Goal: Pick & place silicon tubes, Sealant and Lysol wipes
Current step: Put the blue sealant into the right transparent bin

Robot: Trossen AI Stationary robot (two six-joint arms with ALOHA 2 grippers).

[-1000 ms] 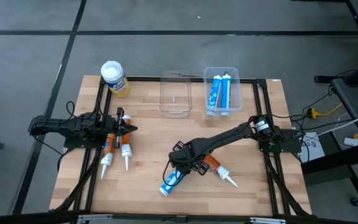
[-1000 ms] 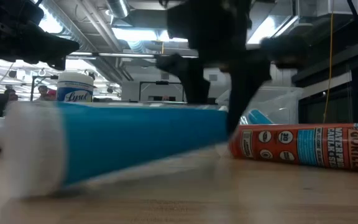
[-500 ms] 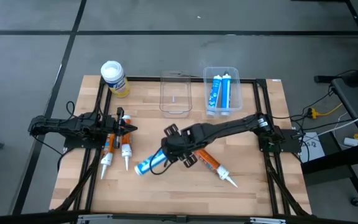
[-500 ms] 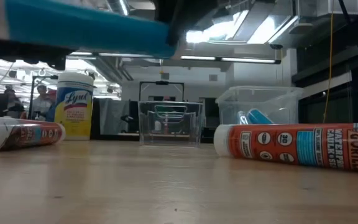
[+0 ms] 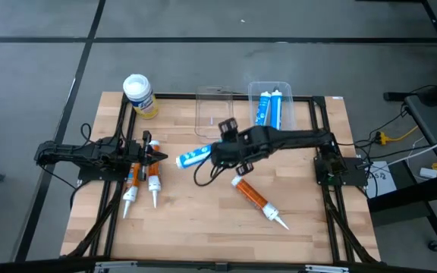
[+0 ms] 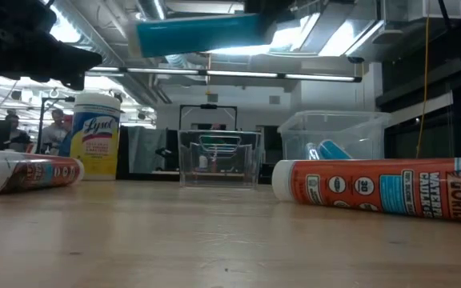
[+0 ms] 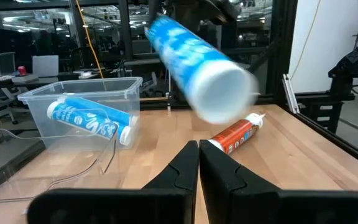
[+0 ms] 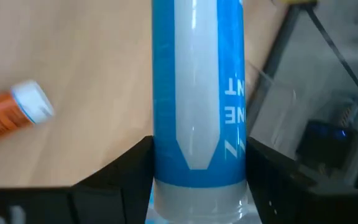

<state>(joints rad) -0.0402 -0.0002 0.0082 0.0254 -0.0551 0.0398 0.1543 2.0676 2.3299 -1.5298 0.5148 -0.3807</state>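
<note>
Broadly: wooden table (image 5: 203, 227) under both arms, black frame rails along its edges.

Beyond the right gripper (image 5: 217, 152), toward the far edge: two clear plastic bins side by side. Empty bin (image 5: 214, 115) nearest the gripper; second bin (image 5: 273, 110) just beside it, holding two blue tubes (image 5: 270, 111).

Far off to the gripper's left-arm side, at the table's back corner: Lysol wipes (image 5: 139, 95), upright, yellow label, white lid, well apart from both grippers.

Clamped between the right gripper's fingers (image 8: 120, 168): a blue silicone tube (image 5: 193, 157), held by its rear end, lifted clear of the table and roughly level, free end pointing toward the left arm. Seen high above the tabletop in the low view (image 6: 200, 34).

Below and nearer the front edge than the right gripper: an orange sealant tube (image 5: 255, 199), lying flat, nozzle toward the front corner.

Left gripper (image 5: 160, 158) at the table's left side, fingers pressed together, holding nothing. Under and just beside it: two orange-and-white tubes (image 5: 143, 182), flat, nozzles toward the front edge.
</note>
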